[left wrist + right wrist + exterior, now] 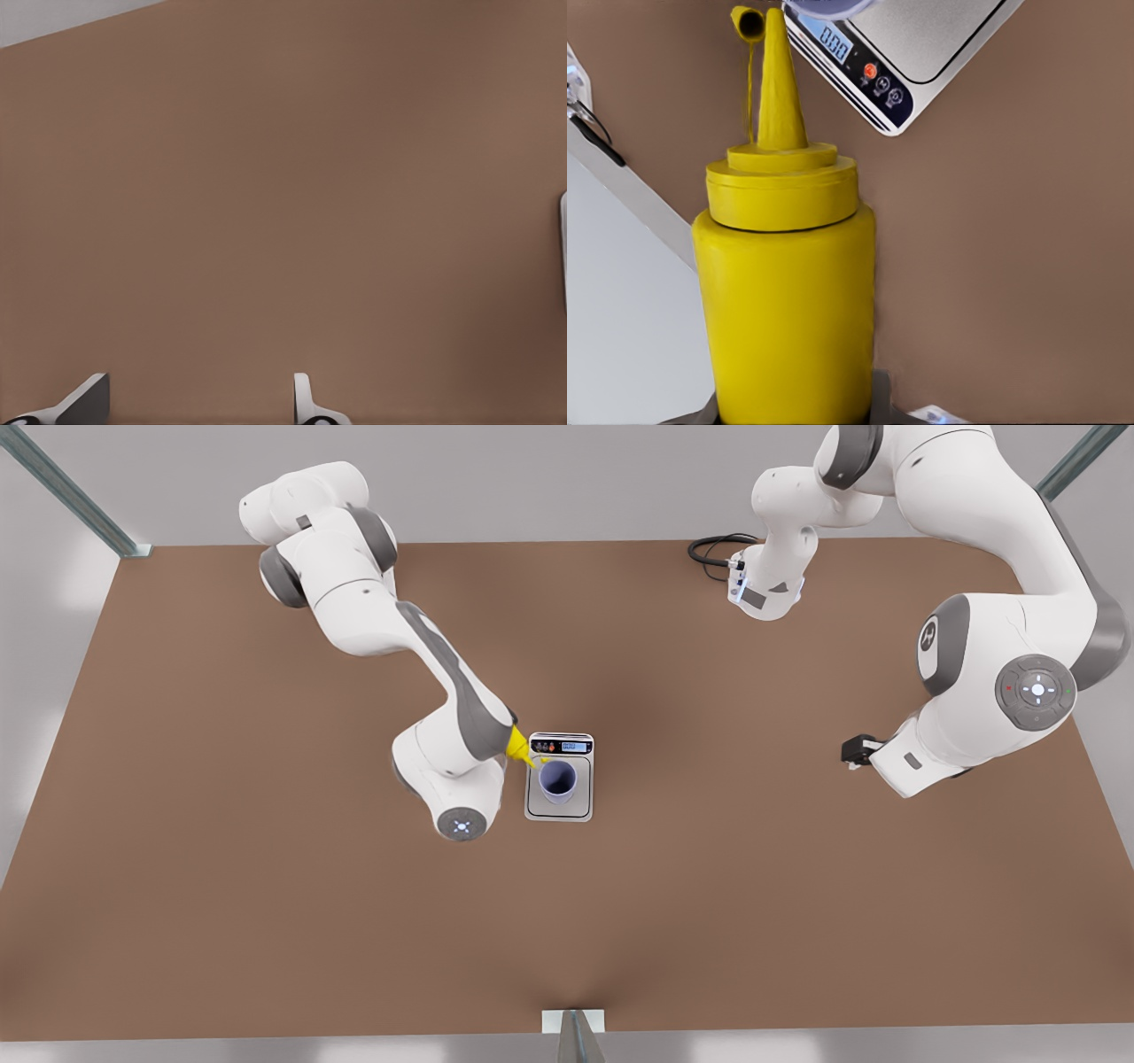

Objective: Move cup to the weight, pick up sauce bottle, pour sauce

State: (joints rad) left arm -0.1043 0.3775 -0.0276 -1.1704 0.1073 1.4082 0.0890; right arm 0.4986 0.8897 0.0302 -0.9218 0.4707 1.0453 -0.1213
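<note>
The lavender cup (558, 779) stands upright on the silver weight (560, 808), below its black display strip. My right gripper (793, 414) is shut on the yellow sauce bottle (784, 301), low on its body. In the front view the bottle (518, 746) is tilted, its nozzle reaching the cup's rim from the front view's left. A small yellow ring on a thin strand (748, 23) hangs beside the nozzle. The weight (921, 44) and a sliver of the cup (824, 7) lie beyond it. The sauce is out of view. My left gripper (197, 407) waits open over bare table, at the front view's right (856, 751).
A black cable (713, 549) coils at the back of the brown table near the right-hand arm's base. A metal bracket (573, 1023) sits at the front edge. A pale edge (563, 252) shows at the side of the left wrist view.
</note>
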